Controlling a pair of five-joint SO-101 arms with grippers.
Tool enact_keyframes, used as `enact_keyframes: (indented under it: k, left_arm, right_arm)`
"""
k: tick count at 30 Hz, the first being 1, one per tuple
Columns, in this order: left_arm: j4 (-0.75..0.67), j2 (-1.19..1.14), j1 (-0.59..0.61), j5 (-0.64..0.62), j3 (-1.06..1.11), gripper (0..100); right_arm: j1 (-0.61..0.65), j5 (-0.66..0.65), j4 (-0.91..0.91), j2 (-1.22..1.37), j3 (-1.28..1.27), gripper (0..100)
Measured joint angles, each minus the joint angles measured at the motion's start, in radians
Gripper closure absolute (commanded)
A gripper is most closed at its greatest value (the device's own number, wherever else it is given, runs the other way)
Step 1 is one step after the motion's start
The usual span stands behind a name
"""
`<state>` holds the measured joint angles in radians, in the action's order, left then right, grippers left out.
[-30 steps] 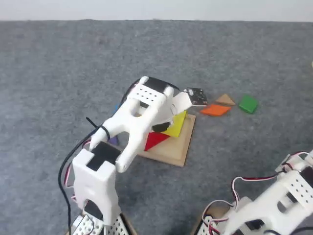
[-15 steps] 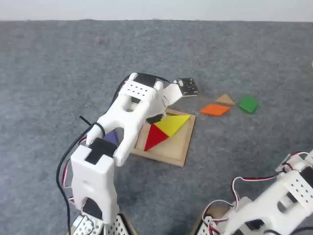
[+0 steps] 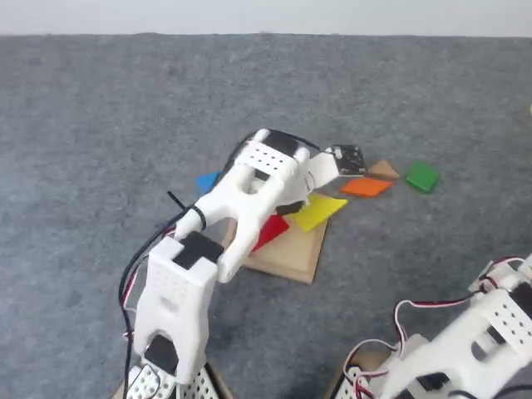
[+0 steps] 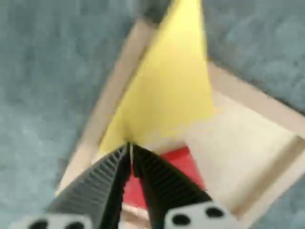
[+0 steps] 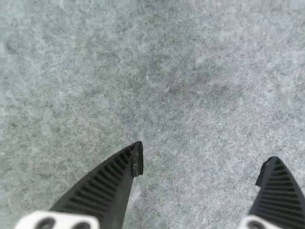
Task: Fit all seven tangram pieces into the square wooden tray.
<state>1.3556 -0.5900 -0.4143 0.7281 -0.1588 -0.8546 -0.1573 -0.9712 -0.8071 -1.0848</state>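
The square wooden tray (image 3: 293, 259) lies mid-table with a red triangle (image 3: 271, 232) in it. My left gripper (image 3: 293, 207) is over the tray, shut and empty, its tips against the yellow triangle (image 3: 321, 210), which sticks out past the tray's right rim. From the left wrist, the fingers (image 4: 129, 149) touch the yellow triangle (image 4: 167, 90) just above the red piece (image 4: 166, 164) and the bare tray floor (image 4: 248, 152). Orange (image 3: 366, 187), tan (image 3: 384, 169) and green (image 3: 422, 176) pieces lie right of the tray, a blue one (image 3: 208, 180) to its left. My right gripper (image 5: 205, 160) is open over bare carpet.
Grey carpet covers the whole table. The right arm (image 3: 465, 349) is folded at the near right corner, far from the tray. The left arm's body hides the tray's left half. Open carpet stretches behind and left of the pieces.
My left arm swung back, then right, pushing the yellow triangle from inside the tray to over its right rim. The blue piece has come into sight. The right arm stayed still.
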Motion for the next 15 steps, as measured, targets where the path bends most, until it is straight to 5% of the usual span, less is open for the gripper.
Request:
enact_keyframes:
  k: [15]
  left_arm:
    - [0.074,0.129,-0.044,-0.061,0.002,98]
  right_arm:
    - [0.0,0.0,0.0,0.0,0.0,61.9]
